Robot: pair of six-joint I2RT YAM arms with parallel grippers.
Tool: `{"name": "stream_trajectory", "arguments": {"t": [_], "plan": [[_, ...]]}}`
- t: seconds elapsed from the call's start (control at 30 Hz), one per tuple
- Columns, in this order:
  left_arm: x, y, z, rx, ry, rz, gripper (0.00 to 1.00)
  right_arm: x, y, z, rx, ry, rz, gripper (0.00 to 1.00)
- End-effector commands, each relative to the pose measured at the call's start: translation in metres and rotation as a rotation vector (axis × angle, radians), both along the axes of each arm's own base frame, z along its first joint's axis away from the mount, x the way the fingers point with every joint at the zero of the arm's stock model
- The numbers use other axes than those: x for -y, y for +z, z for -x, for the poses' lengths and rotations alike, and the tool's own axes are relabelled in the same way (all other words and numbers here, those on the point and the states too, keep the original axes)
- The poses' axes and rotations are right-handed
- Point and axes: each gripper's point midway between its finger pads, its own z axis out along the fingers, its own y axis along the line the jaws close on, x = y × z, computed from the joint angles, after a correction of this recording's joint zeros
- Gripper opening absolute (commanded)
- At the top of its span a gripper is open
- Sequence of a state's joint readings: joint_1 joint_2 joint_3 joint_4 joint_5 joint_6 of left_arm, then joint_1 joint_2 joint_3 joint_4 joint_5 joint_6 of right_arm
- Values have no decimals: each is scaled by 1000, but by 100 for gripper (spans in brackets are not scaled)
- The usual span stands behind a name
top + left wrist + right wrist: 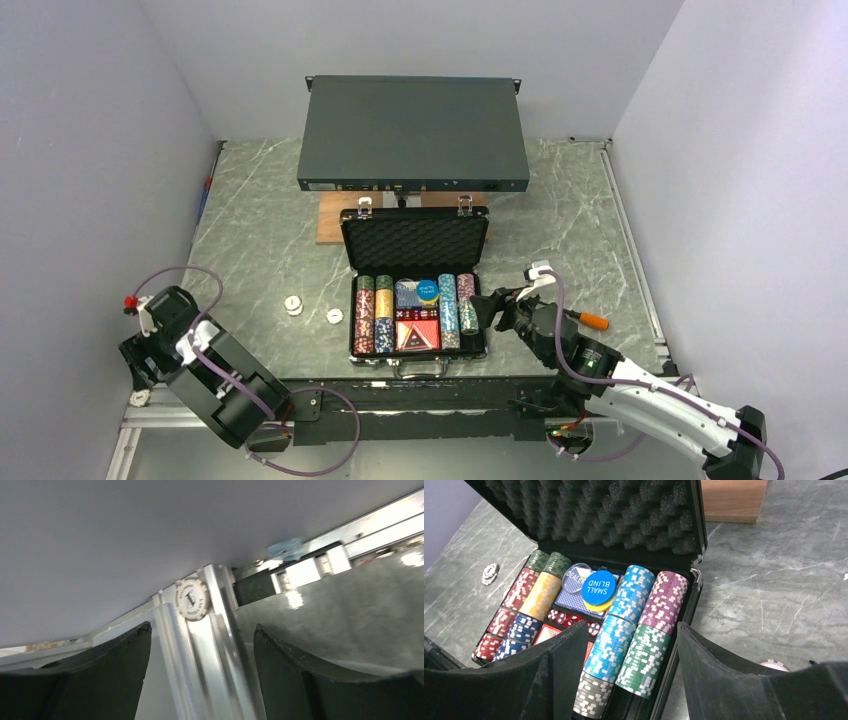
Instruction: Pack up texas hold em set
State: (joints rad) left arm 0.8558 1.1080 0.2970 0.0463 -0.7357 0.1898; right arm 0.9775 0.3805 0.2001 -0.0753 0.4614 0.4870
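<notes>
Black briefcase [415,300]: open, lid upright, at the middle of the counter's [260,230] front edge; chip rows [624,630] and cards [566,602] inside.
Left pincer [201,627]: fingers spread, holding nothing, over the metal rail [220,645] at the front-left corner, where a white chip [192,599] lies.
Right pincer [633,625]: fingers spread, gripping nothing, at the briefcase's right side.
White discs [293,304]: two, on the counter left of the briefcase.

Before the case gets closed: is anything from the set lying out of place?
Yes: loose chips lie on the table left of the open case, and one stray chip sits off the marble on the metal frame rail, in front of the left claw.
</notes>
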Motion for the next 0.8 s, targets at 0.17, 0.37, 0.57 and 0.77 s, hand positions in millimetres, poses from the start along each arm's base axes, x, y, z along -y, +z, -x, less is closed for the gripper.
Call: {"name": "stream_trajectory", "arguments": {"t": [0.17,0.37,0.57,0.77], "plan": [[-27,33,28,-75,58,-108,20,-3,11,-2,31,2,-34,68],[-31,31,41,-116,114,-106,0,-3,11,-2,31,2,-36,68],[-38,20,35,-159,42,-49,0,-2,12,-2,34,-4,-39,68],[-48,15,36,-221,26,-14,0,-1,10,-3,31,-10,-32,68]]}}
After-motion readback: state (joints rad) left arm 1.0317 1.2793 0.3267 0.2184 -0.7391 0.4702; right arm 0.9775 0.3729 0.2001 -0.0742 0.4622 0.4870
